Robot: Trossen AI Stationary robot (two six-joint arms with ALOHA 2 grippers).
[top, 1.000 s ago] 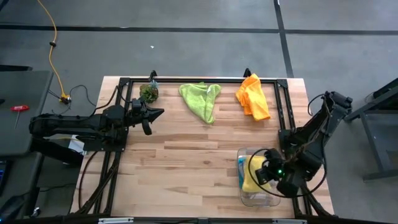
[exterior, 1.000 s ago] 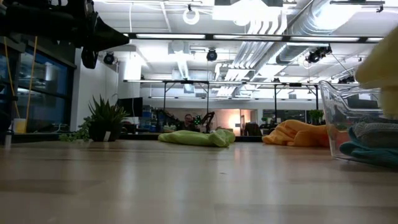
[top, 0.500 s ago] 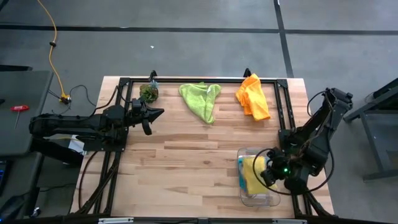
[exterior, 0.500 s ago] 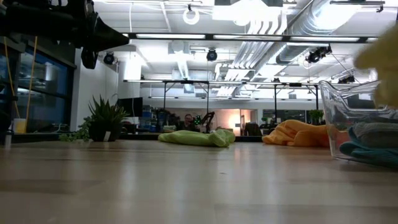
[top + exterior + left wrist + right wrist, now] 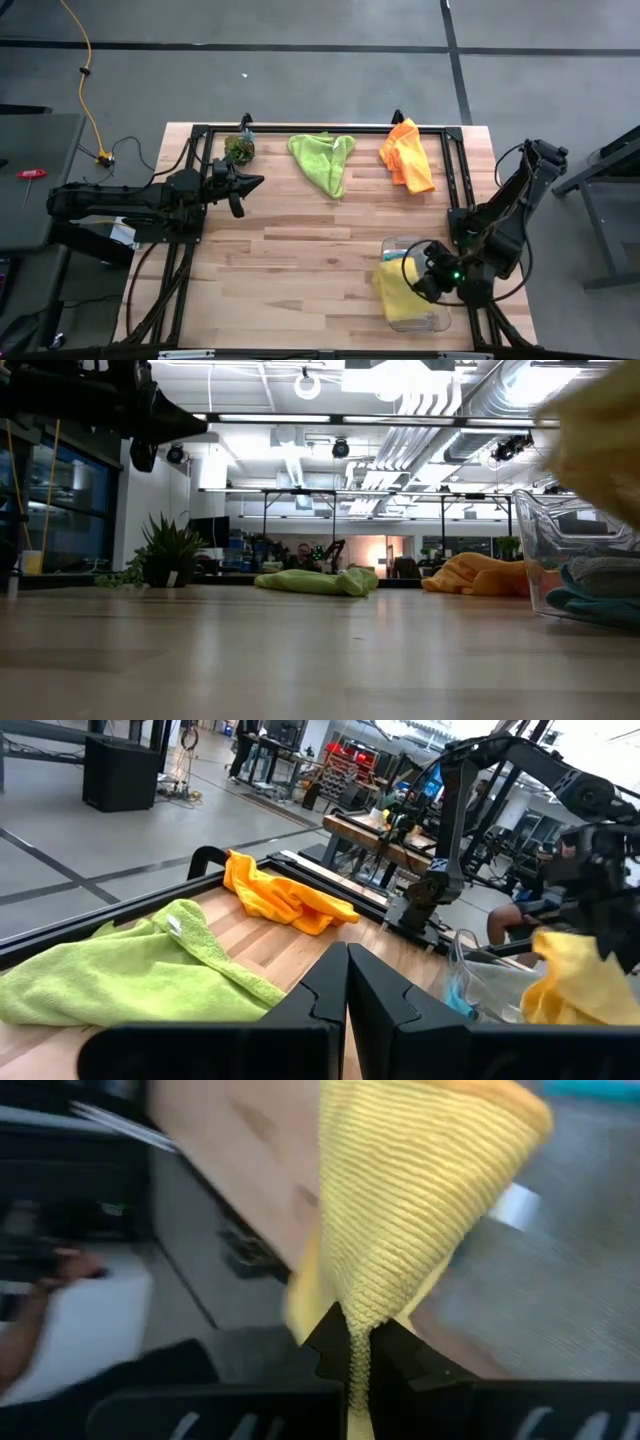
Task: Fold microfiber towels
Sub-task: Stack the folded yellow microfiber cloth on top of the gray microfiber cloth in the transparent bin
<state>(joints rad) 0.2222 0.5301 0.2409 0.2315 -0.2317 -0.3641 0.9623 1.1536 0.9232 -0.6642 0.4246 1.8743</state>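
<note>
We see the right gripper (image 5: 418, 281) with its fingers pinching the yellow towel (image 5: 393, 289) above the clear bin (image 5: 436, 320); the left gripper (image 5: 255, 181) waits clenched, holding nothing.

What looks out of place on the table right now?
Nothing is spilled or damaged. The lime green towel and orange towel lie crumpled, unfolded, at the far edge; the right tool holds the yellow towel over the clear bin.
</note>
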